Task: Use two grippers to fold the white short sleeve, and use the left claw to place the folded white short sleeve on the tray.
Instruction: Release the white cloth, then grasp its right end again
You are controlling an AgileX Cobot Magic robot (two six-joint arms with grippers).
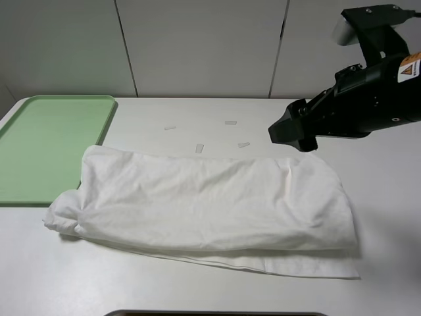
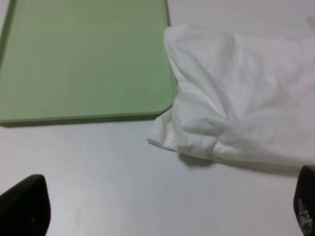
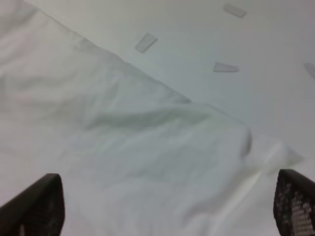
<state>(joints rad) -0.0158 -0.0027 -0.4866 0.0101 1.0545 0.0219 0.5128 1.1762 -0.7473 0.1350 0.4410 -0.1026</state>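
The large off-white cotton T-shirt (image 1: 210, 197) lies folded into a long, rumpled band across the pale grey bench (image 1: 388, 210). A thinner layer of cloth shows along its near edge.

The left black two-fingered claw (image 2: 165, 209) stands wide and holds nothing. Only its two dark fingertips (image 2: 24, 204) show in its wrist view, and it is out of the high camera's view. Ahead of it lies bare bench, then the bunched end of the shirt. Beyond that is the flat pale green plastic tray (image 1: 39, 131) with rounded corners and a low rim. The shirt's end laps against the tray's rim at the corner nearest this claw.

The right black two-fingered claw (image 1: 299, 136) hangs above the shirt's other end, over its far edge, with the fingers spread wide and nothing gripped. Wrinkled white cloth lies beneath it, between the two mesh-patterned fingertips (image 3: 295, 201). Just past the shirt's edge, ahead of this claw, a few small white tape strips (image 1: 199, 147) lie scattered on the bench.
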